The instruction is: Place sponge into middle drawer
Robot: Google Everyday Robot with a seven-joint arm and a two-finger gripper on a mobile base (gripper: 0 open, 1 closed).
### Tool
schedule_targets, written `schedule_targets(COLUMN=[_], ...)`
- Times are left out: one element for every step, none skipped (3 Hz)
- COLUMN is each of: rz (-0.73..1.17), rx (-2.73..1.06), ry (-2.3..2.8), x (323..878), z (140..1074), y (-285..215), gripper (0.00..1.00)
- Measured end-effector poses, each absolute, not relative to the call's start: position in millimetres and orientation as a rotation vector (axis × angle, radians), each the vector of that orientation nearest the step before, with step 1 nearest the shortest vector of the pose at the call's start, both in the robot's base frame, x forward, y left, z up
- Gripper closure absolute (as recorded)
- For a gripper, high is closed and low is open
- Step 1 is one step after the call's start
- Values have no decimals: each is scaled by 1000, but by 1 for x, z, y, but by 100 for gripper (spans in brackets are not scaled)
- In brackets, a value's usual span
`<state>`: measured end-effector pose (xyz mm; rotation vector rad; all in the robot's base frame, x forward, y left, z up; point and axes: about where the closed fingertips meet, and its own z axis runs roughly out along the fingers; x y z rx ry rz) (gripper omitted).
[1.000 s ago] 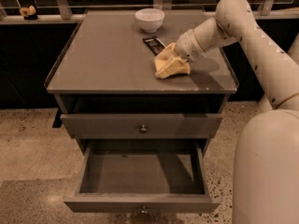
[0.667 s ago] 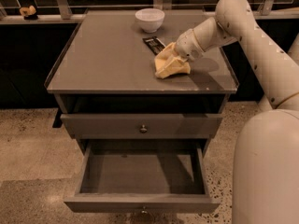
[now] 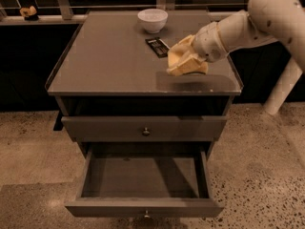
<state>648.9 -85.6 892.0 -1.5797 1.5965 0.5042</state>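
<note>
So the desk (image 3: 109,66) fills most of the view, with the arm (image 3: 267,13) reaching in from the right over its far right corner. The middle drawer (image 3: 143,175) is pulled all the way out and has nothing in it, I guess so the sponge can be dropped straight in from above. The top drawer (image 3: 119,128) above it is pushed in, which keeps it out of that drop path. The bowl (image 3: 152,19) sits at the back of the desk, well apart from the action.

The sponge (image 3: 180,63) is near the desk's right front edge, bunched up and tilted, with a shadow under it. It looks just off the surface rather than lying flat. The gripper (image 3: 190,58) is right on it, and going by that crumpled look I'd say the jaws are clamped on the sponge. A dark bar (image 3: 157,46) lies just left of it, untouched.

Compared with a second ago, the sponge sits a bit higher and further right, so the lift seems underway. Nothing else has shifted.
</note>
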Motion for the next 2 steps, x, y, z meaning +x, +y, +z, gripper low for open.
schedule_targets(rz=[423, 421], rx=[-1491, -1473], ry=[1598, 1682], x=[588, 559], z=[938, 912], y=[-97, -124], gripper=[100, 100])
